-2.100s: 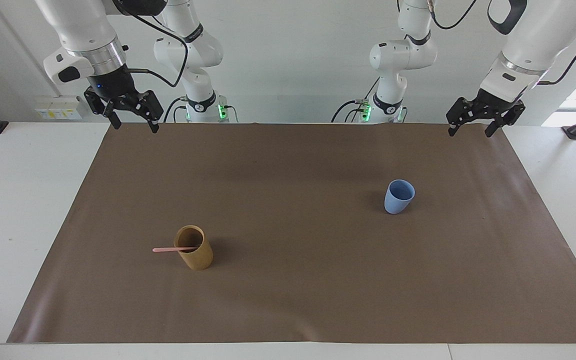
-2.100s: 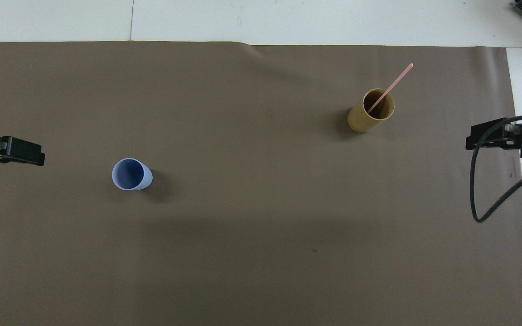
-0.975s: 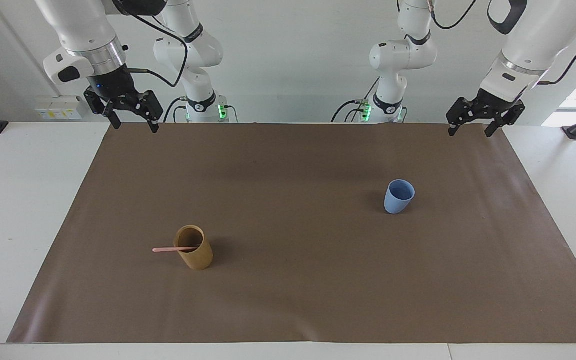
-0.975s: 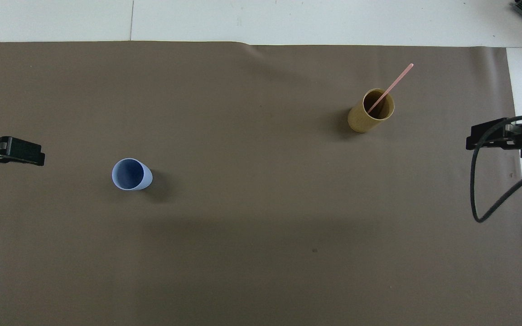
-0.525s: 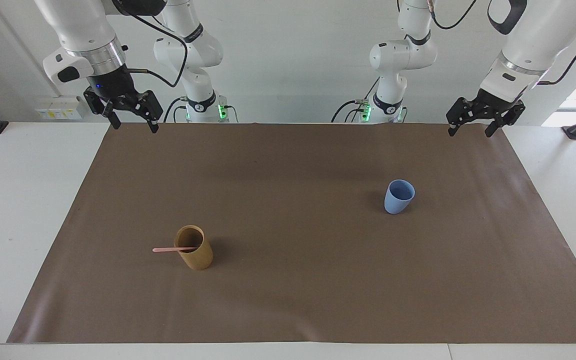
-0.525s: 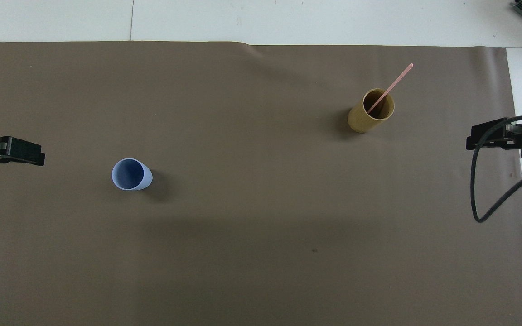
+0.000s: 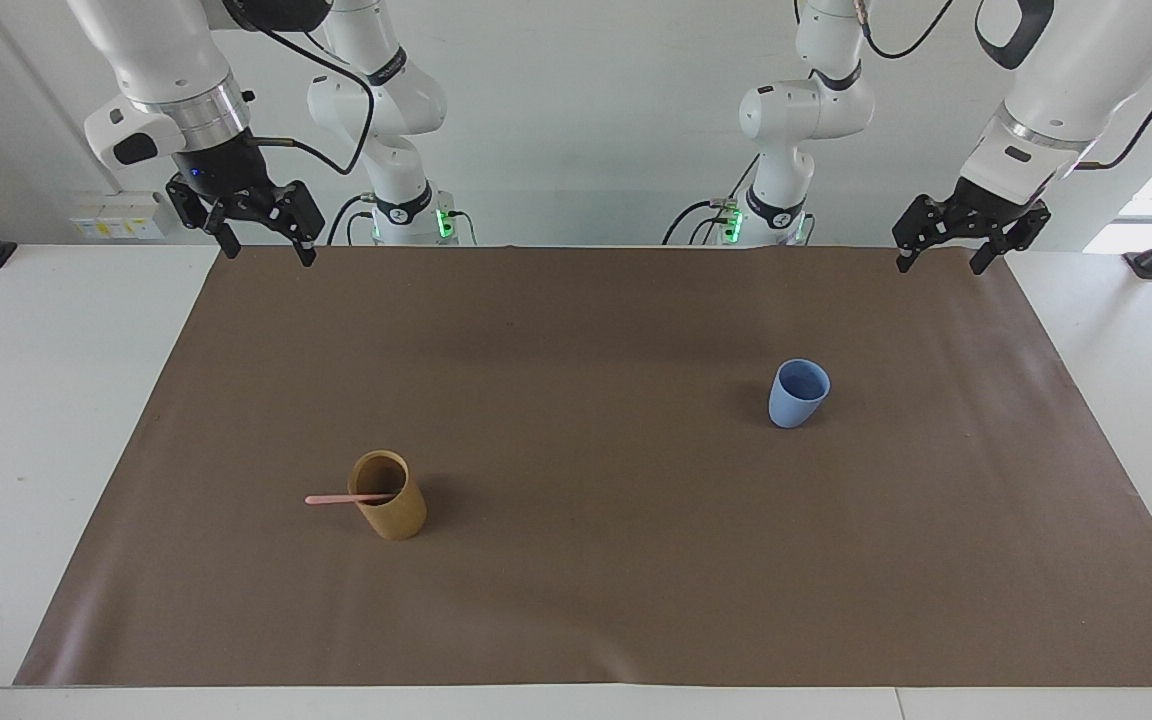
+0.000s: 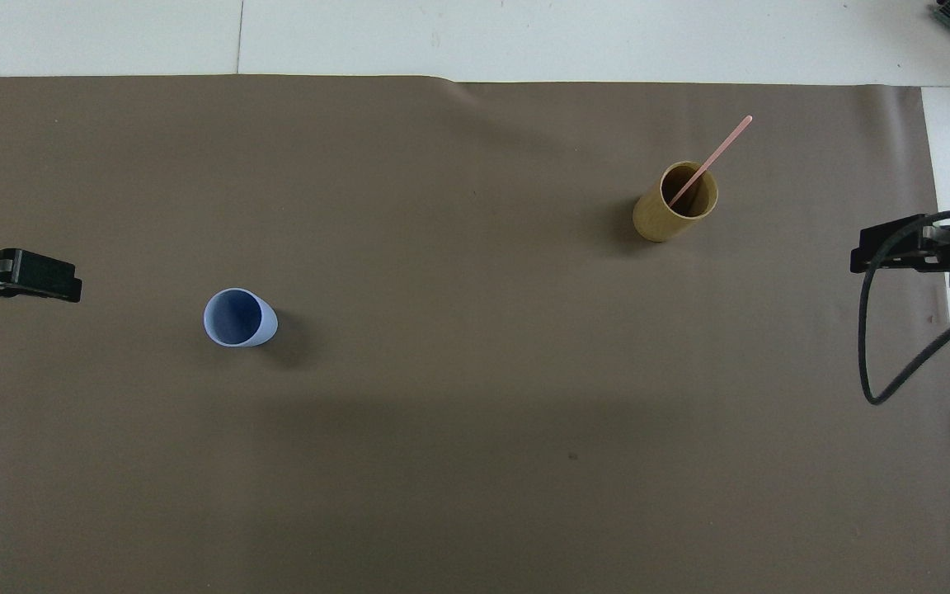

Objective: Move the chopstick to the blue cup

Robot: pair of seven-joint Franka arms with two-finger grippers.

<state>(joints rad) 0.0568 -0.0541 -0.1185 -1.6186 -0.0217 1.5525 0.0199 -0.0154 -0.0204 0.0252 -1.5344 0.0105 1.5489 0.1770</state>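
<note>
The pink chopstick point(image 7: 336, 499) point(image 8: 718, 153) stands slanted in a tan-brown cylindrical cup point(image 7: 394, 518) point(image 8: 658, 221), its free end leaning out toward the right arm's end of the table. The light blue cup point(image 7: 796, 400) point(image 8: 236, 318) stands upright with nothing in it, toward the left arm's end and nearer the robots than the tan cup. My right gripper point(image 7: 268, 253) point(image 8: 864, 254) hangs open over the mat's right end, holding nothing. My left gripper point(image 7: 939, 266) point(image 8: 63, 285) hangs open over the mat's left end, also holding nothing.
A brown mat point(image 7: 596, 600) point(image 8: 458, 462) covers most of the white table point(image 7: 46, 400). A black cable point(image 8: 875, 363) loops down from the right arm's wrist. Both arm bases point(image 7: 406, 215) stand at the table's robot edge.
The right arm's wrist has drifted very slightly; both cups, the chopstick and the left arm have not moved.
</note>
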